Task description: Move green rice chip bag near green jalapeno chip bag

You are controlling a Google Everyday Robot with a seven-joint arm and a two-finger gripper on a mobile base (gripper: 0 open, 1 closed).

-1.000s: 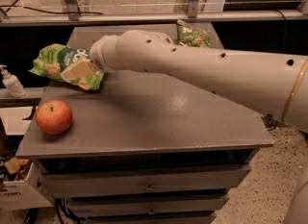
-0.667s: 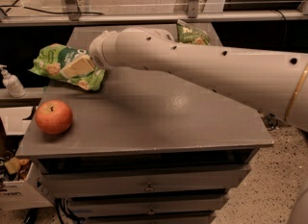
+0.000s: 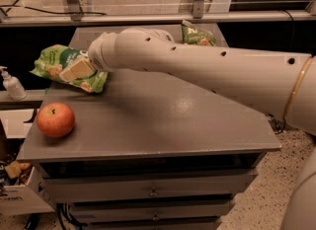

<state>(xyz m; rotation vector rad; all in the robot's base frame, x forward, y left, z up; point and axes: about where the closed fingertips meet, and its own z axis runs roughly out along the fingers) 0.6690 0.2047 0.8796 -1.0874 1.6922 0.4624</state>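
My pincer (image 3: 75,70), open at the green rice chip bag (image 3: 52,60) at the tabletop's (image 3: 163,120) ten o'clock, does not yet hold it for carrying toward the green jalapeno chip bag (image 3: 198,34) at one o'clock.

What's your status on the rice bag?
Gripper at rice bag, rear left of table. Jalapeno bag rear right, apart from it. Apple front left, off the direct path.

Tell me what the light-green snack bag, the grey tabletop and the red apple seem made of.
Light-green rice chip bag: thin printed plastic film, probably; it looks crinkled. Grey tabletop: likely painted metal or laminate, satin with a soft glare. Red apple: real or plastic, unclear. The gripper is at the bag.
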